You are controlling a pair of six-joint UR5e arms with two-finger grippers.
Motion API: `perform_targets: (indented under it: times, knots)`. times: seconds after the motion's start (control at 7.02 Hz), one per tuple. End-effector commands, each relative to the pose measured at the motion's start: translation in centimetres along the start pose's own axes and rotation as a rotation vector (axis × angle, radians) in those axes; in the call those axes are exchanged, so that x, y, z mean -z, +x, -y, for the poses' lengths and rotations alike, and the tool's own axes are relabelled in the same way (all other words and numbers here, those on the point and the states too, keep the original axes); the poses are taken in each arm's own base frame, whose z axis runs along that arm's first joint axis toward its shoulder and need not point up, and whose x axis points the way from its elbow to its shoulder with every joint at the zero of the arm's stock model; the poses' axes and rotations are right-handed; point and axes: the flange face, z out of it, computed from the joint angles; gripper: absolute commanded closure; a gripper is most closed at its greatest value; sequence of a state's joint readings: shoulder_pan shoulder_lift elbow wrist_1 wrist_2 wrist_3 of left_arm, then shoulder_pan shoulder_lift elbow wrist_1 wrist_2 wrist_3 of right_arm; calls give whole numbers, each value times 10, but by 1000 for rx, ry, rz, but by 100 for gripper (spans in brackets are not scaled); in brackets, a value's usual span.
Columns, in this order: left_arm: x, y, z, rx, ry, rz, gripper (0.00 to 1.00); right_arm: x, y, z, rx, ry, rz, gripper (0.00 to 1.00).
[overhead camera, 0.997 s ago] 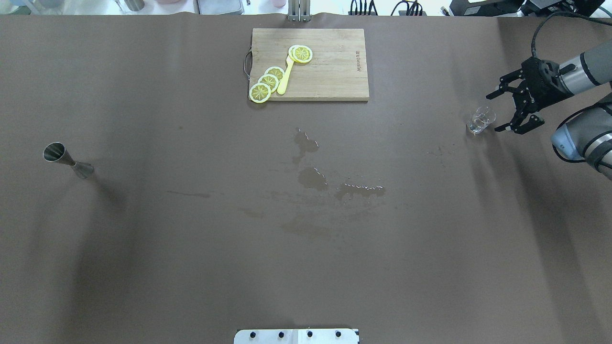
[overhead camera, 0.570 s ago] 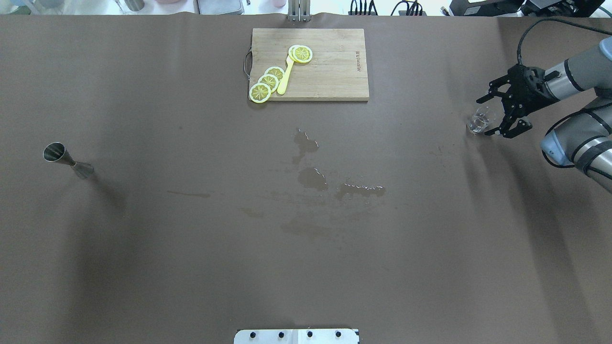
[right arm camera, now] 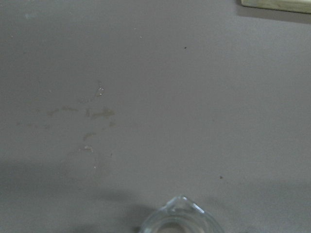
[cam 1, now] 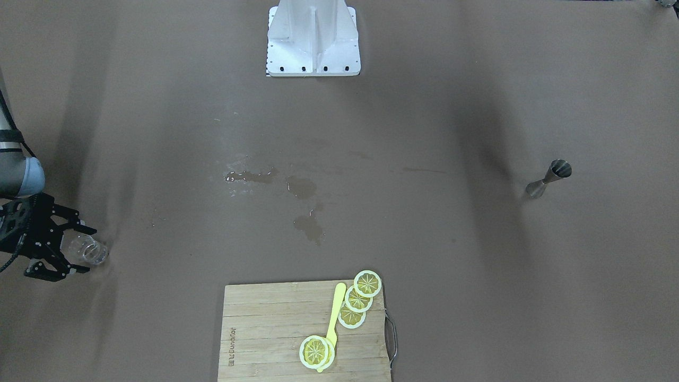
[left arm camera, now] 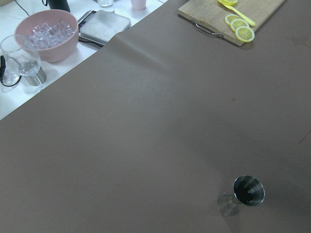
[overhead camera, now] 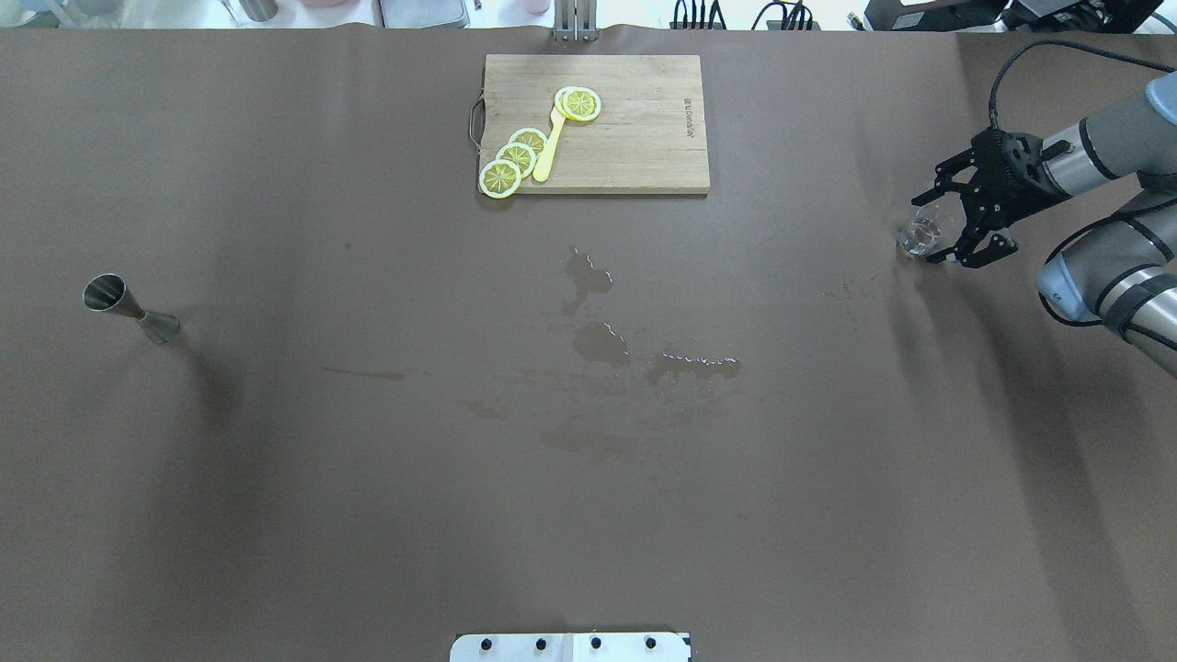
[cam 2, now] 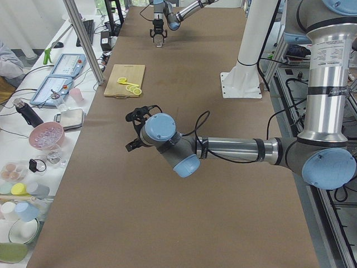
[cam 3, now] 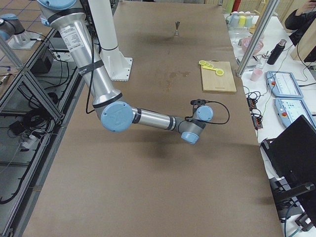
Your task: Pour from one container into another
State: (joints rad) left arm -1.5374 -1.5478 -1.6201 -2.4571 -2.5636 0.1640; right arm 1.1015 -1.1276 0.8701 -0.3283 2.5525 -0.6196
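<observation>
The small clear glass cup (overhead camera: 920,235) stands upright at the table's far right, seen also in the front-facing view (cam 1: 95,253) and at the bottom edge of the right wrist view (right arm camera: 178,219). My right gripper (overhead camera: 927,230) is open, level with the cup, one finger on each side of it (cam 1: 87,250). The steel jigger (overhead camera: 130,309) stands alone at the far left (cam 1: 549,178); the left wrist view looks down on it (left arm camera: 244,193). My left gripper (cam 2: 135,128) shows only in the exterior left view, hovering above the table; it is open.
A wooden cutting board (overhead camera: 634,138) with lemon slices (overhead camera: 515,156) and a yellow knife lies at the back middle. Wet spill patches (overhead camera: 602,342) mark the table's centre. Beyond the back edge sit a pink bowl of ice (left arm camera: 46,33) and a scale.
My right gripper has moved left to the glass cup, from beside it to straddling it with its fingers. The cup and jigger have not moved.
</observation>
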Motion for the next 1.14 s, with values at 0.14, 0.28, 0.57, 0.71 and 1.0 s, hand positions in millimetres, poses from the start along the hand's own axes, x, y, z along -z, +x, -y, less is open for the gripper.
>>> perform_targets:
  times: [0.14, 0.28, 0.57, 0.71, 1.0]
  knots:
    - [-82, 116, 30, 213, 286, 218, 2, 0, 1, 2, 1, 1, -1, 25]
    - [-86, 154, 45, 305, 356, 215, 2, 0, 0, 1, 0, 1, 0, 34]
    - [-55, 182, 34, 317, 428, 160, 2, 1, 0, 0, -1, 0, -2, 52]
    - [-31, 195, 21, 297, 463, 142, 2, 1, -1, -1, -2, -1, -3, 63]
    - [-7, 216, -24, 287, 475, 132, 2, 7, 1, -4, -8, -4, -12, 90]
